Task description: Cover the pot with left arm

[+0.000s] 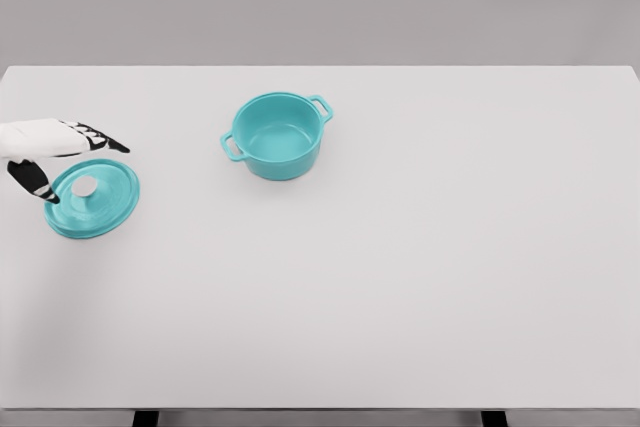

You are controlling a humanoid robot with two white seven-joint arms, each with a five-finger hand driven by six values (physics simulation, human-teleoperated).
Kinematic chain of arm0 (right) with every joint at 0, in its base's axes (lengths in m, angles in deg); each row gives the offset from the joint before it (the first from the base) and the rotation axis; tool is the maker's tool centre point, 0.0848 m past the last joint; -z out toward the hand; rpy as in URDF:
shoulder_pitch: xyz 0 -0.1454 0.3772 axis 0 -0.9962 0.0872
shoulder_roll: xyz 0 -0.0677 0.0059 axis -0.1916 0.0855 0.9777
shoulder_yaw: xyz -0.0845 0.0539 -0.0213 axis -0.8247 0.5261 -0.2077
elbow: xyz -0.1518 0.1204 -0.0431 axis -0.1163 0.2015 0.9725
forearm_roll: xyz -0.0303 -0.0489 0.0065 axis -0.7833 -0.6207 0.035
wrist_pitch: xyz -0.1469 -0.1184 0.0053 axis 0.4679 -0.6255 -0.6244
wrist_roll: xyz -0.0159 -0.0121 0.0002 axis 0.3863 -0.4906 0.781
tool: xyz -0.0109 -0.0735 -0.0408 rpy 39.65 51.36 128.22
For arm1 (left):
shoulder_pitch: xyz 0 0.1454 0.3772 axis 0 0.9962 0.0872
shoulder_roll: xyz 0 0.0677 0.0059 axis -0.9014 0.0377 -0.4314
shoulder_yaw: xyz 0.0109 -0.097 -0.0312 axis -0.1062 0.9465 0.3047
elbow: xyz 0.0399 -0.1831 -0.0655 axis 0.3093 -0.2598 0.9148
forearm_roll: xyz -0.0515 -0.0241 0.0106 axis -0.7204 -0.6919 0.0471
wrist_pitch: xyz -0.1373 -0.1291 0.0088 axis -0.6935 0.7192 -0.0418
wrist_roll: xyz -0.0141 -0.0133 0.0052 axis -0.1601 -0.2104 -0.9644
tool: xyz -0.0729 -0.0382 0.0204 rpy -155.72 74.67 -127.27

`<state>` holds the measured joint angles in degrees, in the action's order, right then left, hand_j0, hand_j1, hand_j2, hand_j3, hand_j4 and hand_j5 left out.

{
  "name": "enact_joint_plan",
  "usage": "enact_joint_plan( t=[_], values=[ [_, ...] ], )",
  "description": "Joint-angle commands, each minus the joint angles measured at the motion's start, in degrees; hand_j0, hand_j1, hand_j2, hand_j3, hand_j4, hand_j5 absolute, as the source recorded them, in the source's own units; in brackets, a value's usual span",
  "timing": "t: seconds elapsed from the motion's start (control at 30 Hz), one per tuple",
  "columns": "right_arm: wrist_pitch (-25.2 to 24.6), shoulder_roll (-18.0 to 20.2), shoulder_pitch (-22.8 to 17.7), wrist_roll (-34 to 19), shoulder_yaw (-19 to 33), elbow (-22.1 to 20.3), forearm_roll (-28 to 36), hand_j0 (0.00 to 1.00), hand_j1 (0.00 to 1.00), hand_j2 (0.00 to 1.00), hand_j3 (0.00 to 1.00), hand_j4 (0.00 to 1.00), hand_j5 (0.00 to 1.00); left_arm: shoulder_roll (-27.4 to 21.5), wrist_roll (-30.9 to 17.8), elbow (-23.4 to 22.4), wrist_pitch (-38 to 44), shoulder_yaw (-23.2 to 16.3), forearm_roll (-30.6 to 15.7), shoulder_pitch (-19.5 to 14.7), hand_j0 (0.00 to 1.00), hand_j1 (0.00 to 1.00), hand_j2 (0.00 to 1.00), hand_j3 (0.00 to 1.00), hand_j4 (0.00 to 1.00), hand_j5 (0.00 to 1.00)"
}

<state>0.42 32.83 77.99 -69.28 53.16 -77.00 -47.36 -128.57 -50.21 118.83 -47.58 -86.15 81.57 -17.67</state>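
A teal pot [277, 135] with two side handles stands uncovered on the white table, left of the middle toward the back. Its teal lid [93, 199] lies flat near the table's left edge, with a pale round knob [85, 186] on top. My left hand [82, 164] comes in from the left edge and hovers just over the lid's far-left side. Its fingers are spread, the thumb low beside the lid's left rim and the other fingers reaching above the knob. It holds nothing. The right arm does not show.
The white table [420, 277] runs across the whole view, with its front edge at the bottom. Two dark table legs show below that edge. A plain grey wall stands behind.
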Motion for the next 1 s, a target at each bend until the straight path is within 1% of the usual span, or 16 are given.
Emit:
enact_joint_plan(
  t=[0.0,0.03,0.1,0.13,0.17,0.23,0.4,0.43,0.53,0.8,0.97],
  values=[
    [0.01,0.01,0.00,-0.02,-0.01,0.00,0.02,1.00,1.00,1.00,1.00,1.00,1.00,-0.24,0.02,0.02,0.14,-0.10,-1.56,0.00,1.00,1.00,1.00,1.00,1.00,1.00],
    [0.01,0.01,0.00,-0.02,-0.01,0.00,0.02,1.00,1.00,1.00,1.00,1.00,1.00,-0.41,0.02,0.11,0.14,-0.28,-2.08,0.09,1.00,1.00,1.00,1.00,1.00,1.00],
    [0.01,0.01,0.00,-0.02,-0.01,0.00,0.02,1.00,1.00,1.00,1.00,1.00,1.00,-1.11,0.02,0.37,0.14,-3.70,-7.79,-0.26,1.00,1.00,1.00,1.00,1.00,1.00],
    [0.01,0.01,0.00,-0.02,-0.01,0.00,0.02,1.00,1.00,1.00,1.00,1.00,1.00,-1.47,0.02,0.37,0.14,-4.84,-9.38,-0.35,1.00,1.00,1.00,1.00,1.00,1.00],
    [0.01,0.01,0.00,-0.02,-0.01,0.00,0.02,1.00,1.00,1.00,1.00,1.00,1.00,-1.47,0.02,0.37,0.14,-5.28,-9.91,-0.52,1.00,1.00,1.00,1.00,1.00,1.00],
    [0.01,0.01,0.00,-0.02,-0.01,0.00,0.02,1.00,1.00,1.00,1.00,1.00,1.00,-1.82,0.02,0.55,0.14,-8.62,-10.44,-2.37,1.00,1.00,1.00,1.00,1.00,1.00],
    [0.01,0.01,0.00,-0.02,-0.01,0.00,0.02,1.00,1.00,1.00,1.00,1.00,1.00,-2.61,0.02,0.55,0.14,-12.93,-10.52,-5.45,1.00,1.00,1.00,1.00,1.00,1.00],
    [0.01,0.01,0.00,-0.02,-0.01,0.00,0.02,1.00,1.00,1.00,1.00,1.00,1.00,-2.61,0.02,0.64,0.14,-13.98,-11.14,-6.32,1.00,1.00,1.00,1.00,1.00,1.00],
    [0.01,0.01,0.00,-0.02,-0.01,0.00,0.02,1.00,1.00,1.00,1.00,1.00,1.00,-2.96,0.02,2.40,0.14,-16.54,-12.28,-7.91,1.00,1.00,1.00,1.00,1.00,1.00],
    [0.01,0.01,0.00,-0.02,-0.01,0.00,0.02,1.00,1.00,1.00,1.00,1.00,1.00,-4.28,0.02,2.92,0.14,-18.65,-12.28,-8.61,1.00,1.00,1.00,1.00,1.00,1.00],
    [0.01,0.01,0.00,-0.02,-0.01,0.00,0.02,1.00,1.00,1.00,1.00,1.00,1.00,-4.37,0.02,2.40,0.14,-18.91,-11.84,-8.88,1.00,1.00,1.00,1.00,1.00,1.00]
  ],
)
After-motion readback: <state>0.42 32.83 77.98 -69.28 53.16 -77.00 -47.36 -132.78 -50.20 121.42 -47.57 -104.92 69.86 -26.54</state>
